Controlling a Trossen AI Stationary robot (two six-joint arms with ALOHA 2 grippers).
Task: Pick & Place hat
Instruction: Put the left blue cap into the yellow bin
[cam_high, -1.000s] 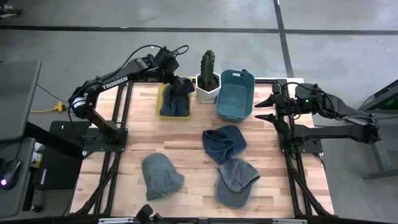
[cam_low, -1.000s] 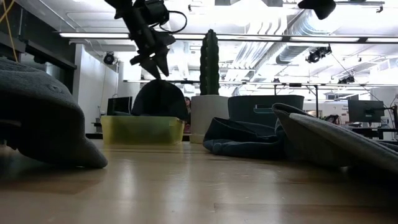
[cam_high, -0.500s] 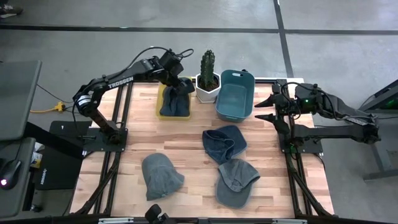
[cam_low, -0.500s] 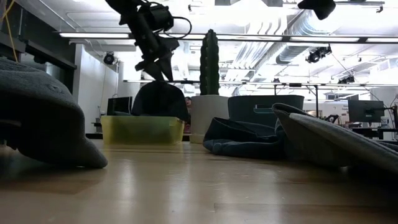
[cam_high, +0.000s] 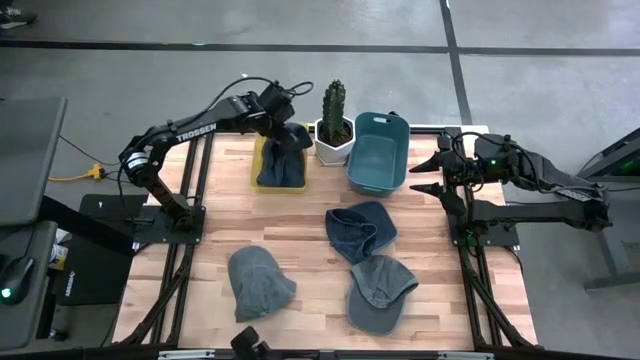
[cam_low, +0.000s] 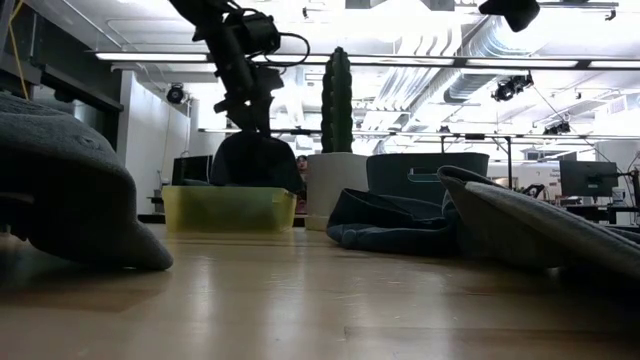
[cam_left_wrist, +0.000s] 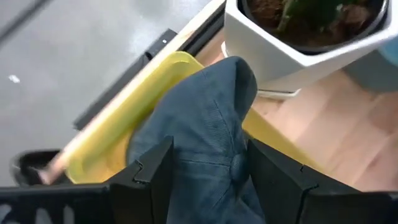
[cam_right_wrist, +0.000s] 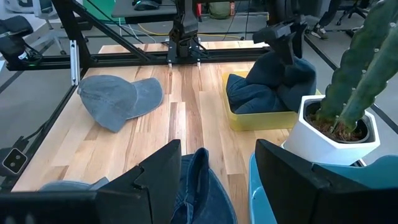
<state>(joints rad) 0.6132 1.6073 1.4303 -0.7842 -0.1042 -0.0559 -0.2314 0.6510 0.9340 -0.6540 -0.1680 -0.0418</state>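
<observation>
A dark blue hat (cam_high: 280, 167) lies heaped in the yellow bin (cam_high: 257, 165) at the table's far side, its crown (cam_left_wrist: 208, 112) bulging upward. My left gripper (cam_high: 292, 133) hangs open just above it, pointing down, with one finger on each side of the crown (cam_low: 255, 150). My right gripper (cam_high: 425, 172) waits open at the table's right edge, touching nothing. Three more hats rest on the wood: a grey one (cam_high: 260, 282), a dark blue one (cam_high: 360, 230) and a grey cap (cam_high: 380, 290). My left gripper (cam_left_wrist: 208, 152) stands open over the hat's raised crown (cam_left_wrist: 211, 130), coming from above with a finger on either side. The cloth fills the gap between the fingers. Whether they touch it, I cannot tell. The hat rests in the yellow bin (cam_left_wrist: 155, 81).
A potted cactus (cam_high: 335, 125) in a white pot stands right beside the yellow bin, and a teal tub (cam_high: 378, 152) is to its right. Bare wood lies between the bins and the loose hats. Metal frame rails run along the left and right edges.
My left gripper has turned a little about its wrist above the yellow bin and come down a few centimetres. The hat in the bin has kept its place.
</observation>
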